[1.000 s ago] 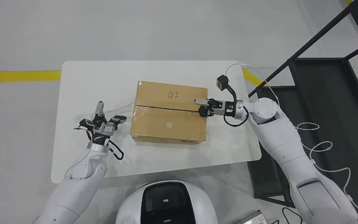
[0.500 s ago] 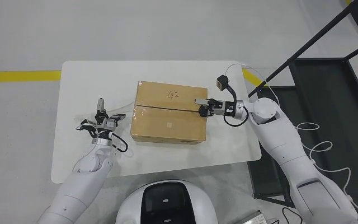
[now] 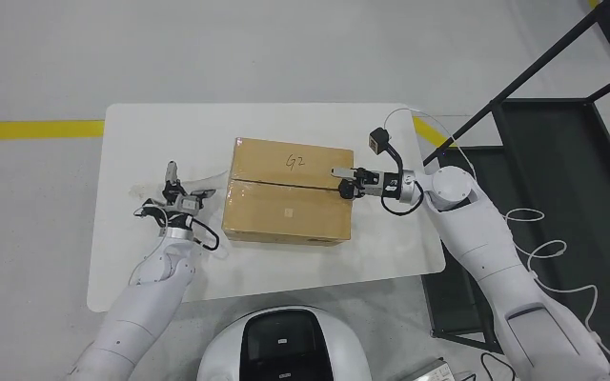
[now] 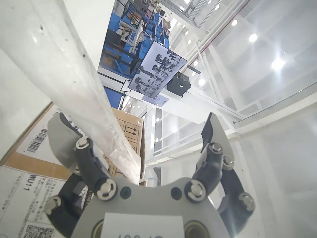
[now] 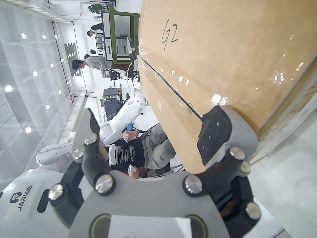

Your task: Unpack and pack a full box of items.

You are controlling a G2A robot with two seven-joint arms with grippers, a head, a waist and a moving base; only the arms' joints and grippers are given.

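A closed cardboard box (image 3: 289, 190) marked G2 sits mid-table, its top flaps meeting at the seam (image 5: 168, 82). My right gripper (image 3: 343, 183) is open at the box's right end; one pad (image 5: 215, 134) rests on the top edge at the seam, and the other finger stands free in the air. My left gripper (image 3: 176, 198) is open just off the box's left end. A strip of clear tape (image 4: 74, 75) runs from the box (image 4: 29, 134) past one left finger (image 4: 62, 137); I cannot tell whether it sticks there. The strip (image 3: 210, 181) looks faint from above.
The white table (image 3: 143, 133) has bare room left of the box and along its front. A black metal frame (image 3: 553, 152) stands close beside the table's right edge. A yellow floor line (image 3: 48, 128) runs beyond the table's left side.
My left gripper has turned and shifted slightly toward the table's far side, with the tape strip still alongside it. The right arm and the box have not moved.
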